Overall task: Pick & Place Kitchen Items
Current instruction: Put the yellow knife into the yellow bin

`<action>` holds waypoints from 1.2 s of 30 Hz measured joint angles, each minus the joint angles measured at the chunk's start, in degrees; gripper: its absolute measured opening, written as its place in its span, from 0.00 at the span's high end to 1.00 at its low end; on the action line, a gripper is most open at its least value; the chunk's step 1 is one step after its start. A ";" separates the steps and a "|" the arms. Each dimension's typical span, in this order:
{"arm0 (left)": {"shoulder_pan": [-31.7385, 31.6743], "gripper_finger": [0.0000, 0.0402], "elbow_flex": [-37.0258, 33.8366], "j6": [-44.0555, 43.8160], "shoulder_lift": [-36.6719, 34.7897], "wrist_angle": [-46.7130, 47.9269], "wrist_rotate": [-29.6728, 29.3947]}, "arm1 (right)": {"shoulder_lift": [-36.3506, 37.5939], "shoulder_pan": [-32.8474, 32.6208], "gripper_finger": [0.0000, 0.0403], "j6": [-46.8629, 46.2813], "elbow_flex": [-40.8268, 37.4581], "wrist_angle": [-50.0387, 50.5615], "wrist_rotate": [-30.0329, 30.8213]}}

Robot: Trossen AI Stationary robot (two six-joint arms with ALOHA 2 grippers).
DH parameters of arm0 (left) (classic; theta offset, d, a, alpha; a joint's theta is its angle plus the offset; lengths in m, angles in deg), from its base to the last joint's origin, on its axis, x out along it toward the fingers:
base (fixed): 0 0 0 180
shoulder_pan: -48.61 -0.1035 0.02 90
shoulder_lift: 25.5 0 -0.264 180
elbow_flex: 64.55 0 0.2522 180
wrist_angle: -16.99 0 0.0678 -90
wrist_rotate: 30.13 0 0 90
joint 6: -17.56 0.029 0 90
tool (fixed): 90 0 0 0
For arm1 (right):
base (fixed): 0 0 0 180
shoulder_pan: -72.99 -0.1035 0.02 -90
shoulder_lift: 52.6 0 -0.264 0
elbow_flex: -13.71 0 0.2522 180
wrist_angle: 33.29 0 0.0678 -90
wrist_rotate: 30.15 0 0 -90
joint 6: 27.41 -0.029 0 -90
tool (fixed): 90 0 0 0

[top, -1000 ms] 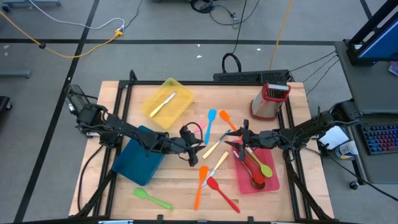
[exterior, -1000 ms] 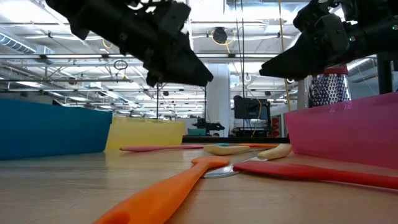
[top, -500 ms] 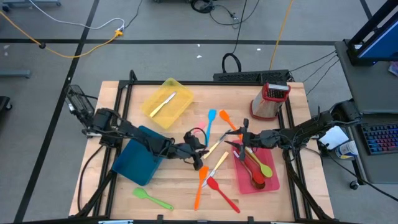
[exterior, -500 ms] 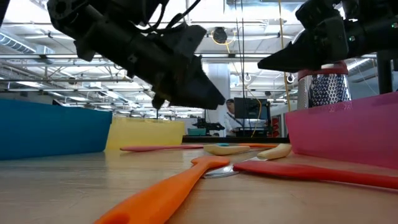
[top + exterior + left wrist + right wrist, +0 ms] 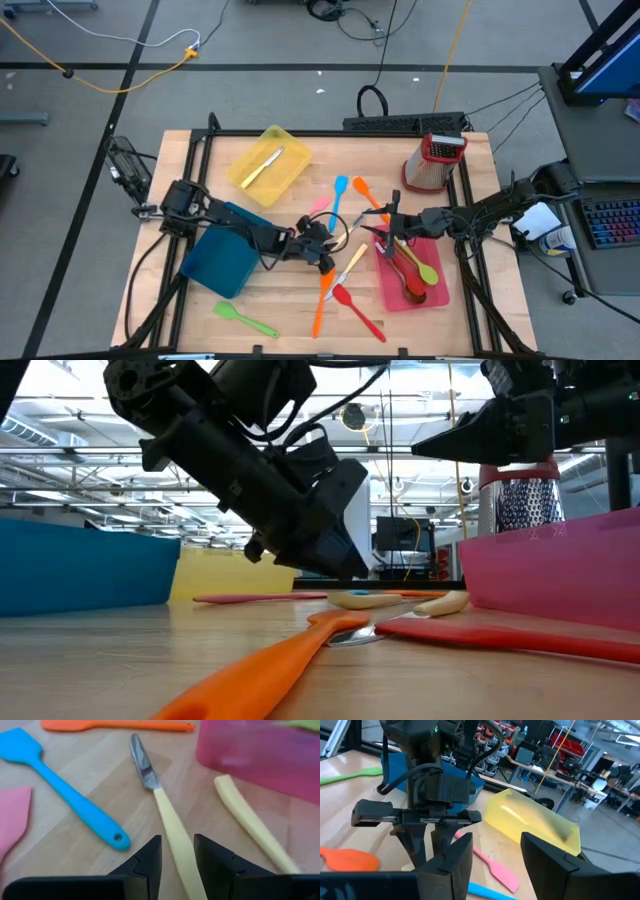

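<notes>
blue tray point(image 5: 222, 262): at the worktop's point(image 5: 290, 300) left side, with the left arm stretched over its far corner; nothing seen inside it from above

green spatula point(image 5: 243, 320): alone near the front-left edge, well apart from both tools

yellow tray point(image 5: 268, 165): back left, one cream-handled knife point(image 5: 263, 167) already lying in it

left tool point(image 5: 322, 252): a second ago it hung just beside the blue tray – now it has dropped almost straight down into the middle cluster. Its two fingers point(image 5: 147, 860) stand part-open, straddling the handle of a cream-handled table knife point(image 5: 165, 815); nothing gripped yet

middle cluster: blue spatula point(image 5: 65, 800) and pink spatula point(image 5: 12, 817) lie beside that knife, a second cream handle point(image 5: 250, 825) near the pink tray's wall, orange spatula point(image 5: 322, 295) and red spatula point(image 5: 358, 312) nearer the front – none of these has shifted over the last second

meaning for the task: I judge the approach finished and the grasp next – closing on the slim handle should lift the knife, likely bound for the yellow tray with its twin; the handle is narrow and could slip sideways if the fingers close off-centre

right tool point(image 5: 385, 229): turned and raised slightly in place, hovering at the pink tray's point(image 5: 437, 295) back-left corner, fingers apart and holding nothing – waiting

pink tray contents: a green spoon point(image 5: 424, 270) and other spoons already placed

box grater point(image 5: 432, 163): back right, upright, untouched
</notes>
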 joint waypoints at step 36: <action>3.17 0.71 0.12 -1.53 3.16 3.37 -0.85 | 0.00 0.02 0.60 2.79 0.02 -1.42 -0.03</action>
